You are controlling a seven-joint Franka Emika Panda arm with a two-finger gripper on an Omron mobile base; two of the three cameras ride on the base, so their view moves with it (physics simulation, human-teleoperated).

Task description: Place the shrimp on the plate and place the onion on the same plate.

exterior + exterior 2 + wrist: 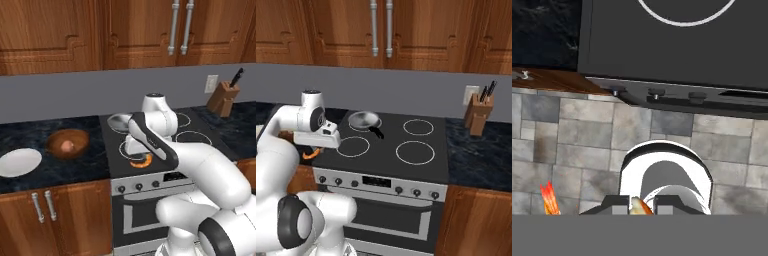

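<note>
Your gripper [638,206] is clenched on the orange shrimp [141,160] above the floor in front of the stove. The white plate [20,162] sits well apart, past the wooden bowl [68,143] holding the onion [67,145]. The small pinch could slip mid-swing.

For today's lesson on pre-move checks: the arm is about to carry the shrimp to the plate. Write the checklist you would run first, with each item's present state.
1. Shrimp held: ok; the gripper is shut on it, orange showing between the finger tips.
2. Shrimp lifted off the stove top: ok.
3. Plate free to receive: ok; bare white surface, on the counter left of the wooden bowl.
4. Onion located: ok; lying in the wooden bowl.
5. Frying pan off the route: ok; it sits on a rear burner.
</note>
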